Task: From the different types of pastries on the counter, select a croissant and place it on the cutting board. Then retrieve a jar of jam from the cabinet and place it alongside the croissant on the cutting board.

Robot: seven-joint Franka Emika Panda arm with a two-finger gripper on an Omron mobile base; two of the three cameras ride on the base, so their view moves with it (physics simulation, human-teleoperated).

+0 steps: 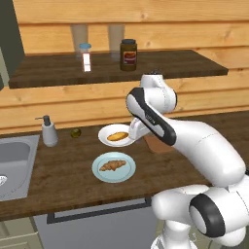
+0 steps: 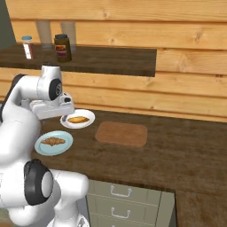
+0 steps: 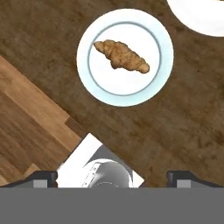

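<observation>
Hovering above the counter (image 1: 63, 180), gripper (image 3: 112, 177) is standing with jaws spread wide, gripping nothing. Croissant (image 3: 121, 56) is lying on a pale blue plate (image 3: 92, 83), near a white plate (image 1: 104, 132) bearing another pastry (image 1: 117, 136). Cutting board (image 2: 122, 133) is sitting bare, apart. Jam jar (image 1: 128, 55) is standing on the shelf (image 1: 185, 65).

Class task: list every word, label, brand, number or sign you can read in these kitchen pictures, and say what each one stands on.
No text can be read.
Jam jar: red label, too blurred to read.
Small bottle: red and white label, too small to read.
</observation>
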